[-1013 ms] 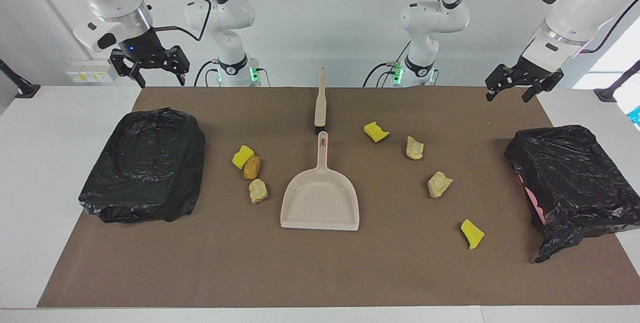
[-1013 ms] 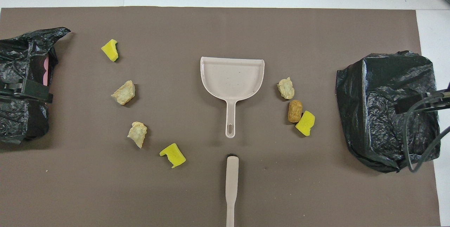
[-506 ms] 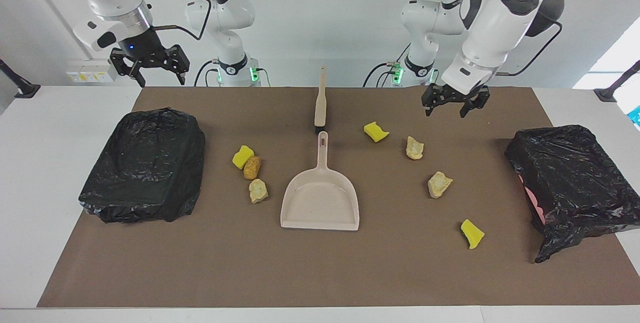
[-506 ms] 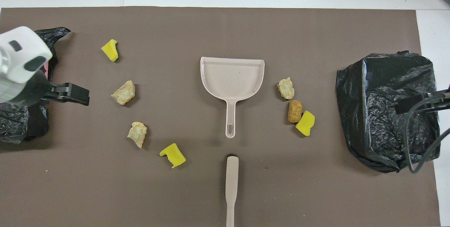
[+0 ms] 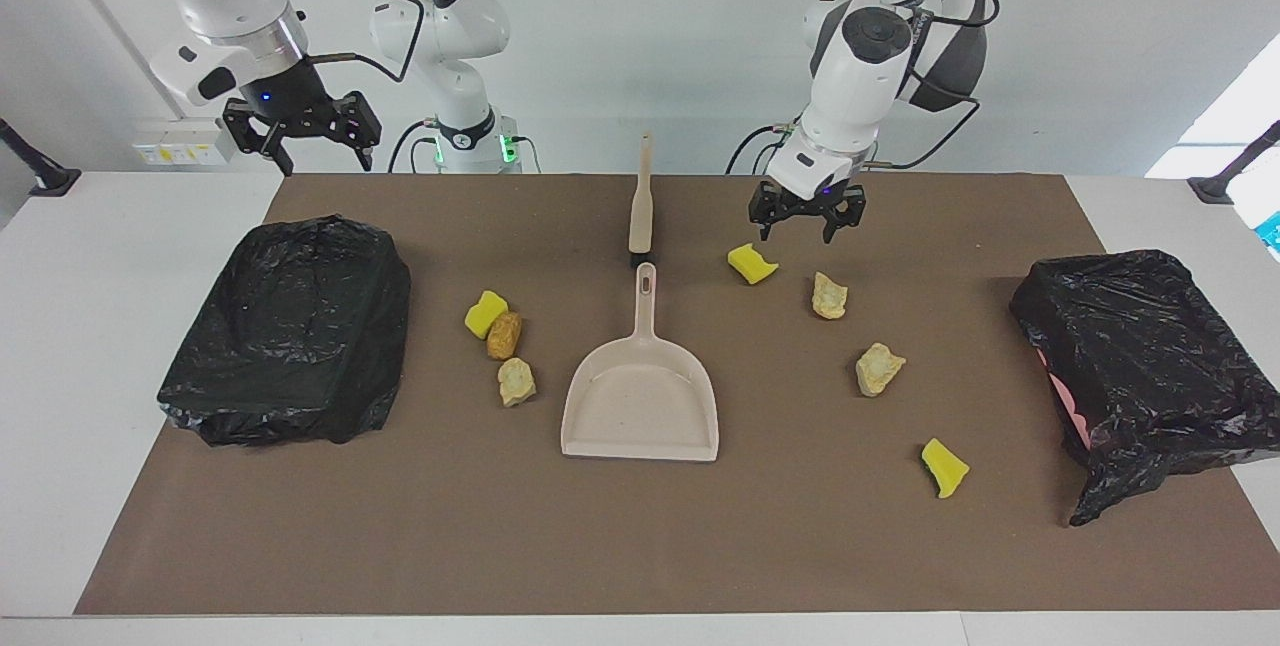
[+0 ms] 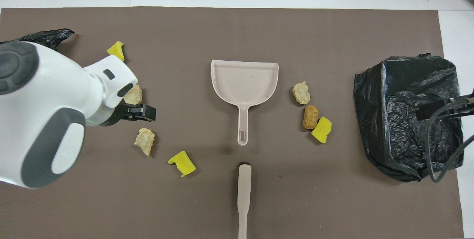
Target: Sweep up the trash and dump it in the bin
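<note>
Several trash pieces lie on the brown mat. A yellow sponge, an orange-brown lump and a beige lump lie beside the beige dustpan, toward the right arm's end. A yellow sponge, two beige lumps and another yellow sponge lie toward the left arm's end. The beige brush lies just nearer to the robots than the dustpan's handle. My left gripper is open and empty, in the air over the mat beside the yellow sponge. My right gripper is open and waits, raised.
A black-bagged bin sits at the right arm's end. Another black-bagged bin, with pink showing at its side, sits at the left arm's end. In the overhead view the left arm covers most of that bin and part of one beige lump.
The left arm has swung from over its end's bin toward the table's middle and come down near the yellow sponge. The right arm and all objects have not moved.
</note>
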`<state>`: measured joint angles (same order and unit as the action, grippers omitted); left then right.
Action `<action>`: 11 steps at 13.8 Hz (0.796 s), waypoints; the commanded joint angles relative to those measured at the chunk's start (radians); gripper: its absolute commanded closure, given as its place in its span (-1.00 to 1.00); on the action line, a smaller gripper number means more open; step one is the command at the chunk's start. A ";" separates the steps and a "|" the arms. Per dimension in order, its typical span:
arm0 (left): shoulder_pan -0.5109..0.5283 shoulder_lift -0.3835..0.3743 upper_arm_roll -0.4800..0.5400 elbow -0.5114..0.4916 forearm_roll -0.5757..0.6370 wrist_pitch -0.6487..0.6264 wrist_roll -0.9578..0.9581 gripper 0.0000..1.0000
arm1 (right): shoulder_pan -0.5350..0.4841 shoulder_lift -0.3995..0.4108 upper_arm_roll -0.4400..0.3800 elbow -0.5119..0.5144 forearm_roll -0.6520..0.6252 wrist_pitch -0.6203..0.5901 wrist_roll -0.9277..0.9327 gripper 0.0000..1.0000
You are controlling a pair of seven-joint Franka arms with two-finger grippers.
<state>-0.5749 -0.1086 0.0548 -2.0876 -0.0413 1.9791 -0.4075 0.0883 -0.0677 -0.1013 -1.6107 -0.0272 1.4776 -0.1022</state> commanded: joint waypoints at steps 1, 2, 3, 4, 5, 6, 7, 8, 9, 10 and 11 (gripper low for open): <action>-0.119 -0.098 0.019 -0.143 -0.005 0.061 -0.071 -1.00 | 0.001 -0.026 0.003 -0.035 0.007 0.010 -0.002 -1.00; -0.179 -0.086 0.020 -0.167 -0.005 0.088 -0.123 -1.00 | 0.002 -0.026 0.005 -0.035 0.007 0.010 -0.002 -1.00; -0.227 -0.082 0.020 -0.210 -0.003 0.142 -0.179 -1.00 | 0.002 -0.026 0.005 -0.038 0.007 0.013 -0.002 -1.00; -0.280 -0.082 0.020 -0.248 -0.003 0.192 -0.230 -1.00 | 0.004 -0.026 0.008 -0.047 0.007 0.026 -0.002 -1.00; -0.320 -0.083 0.020 -0.274 -0.003 0.220 -0.269 -1.00 | 0.004 -0.026 0.011 -0.057 0.007 0.039 -0.002 -1.00; -0.360 -0.083 0.020 -0.282 -0.003 0.224 -0.309 -1.00 | 0.005 -0.026 0.012 -0.069 0.007 0.055 0.004 -1.00; -0.412 -0.080 0.020 -0.288 -0.003 0.231 -0.365 -1.00 | 0.011 -0.026 0.014 -0.081 0.007 0.065 0.010 -1.00; -0.465 -0.079 0.020 -0.301 -0.002 0.248 -0.411 -1.00 | 0.020 -0.026 0.014 -0.090 0.007 0.069 0.018 -1.00; -0.506 -0.074 0.019 -0.322 -0.002 0.276 -0.453 -1.00 | 0.021 -0.024 0.014 -0.101 0.009 0.073 0.019 -1.00; -0.555 -0.065 0.019 -0.337 -0.002 0.315 -0.494 -1.00 | 0.021 -0.026 0.014 -0.116 0.007 0.085 0.019 -1.00; -0.591 -0.057 0.017 -0.350 -0.002 0.348 -0.543 -1.00 | 0.021 -0.026 0.014 -0.126 0.009 0.093 0.018 -1.00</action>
<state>-1.0973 -0.1585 0.0523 -2.3882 -0.0430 2.2568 -0.8840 0.1130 -0.0681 -0.0921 -1.6856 -0.0266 1.5320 -0.0968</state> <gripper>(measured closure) 0.000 0.000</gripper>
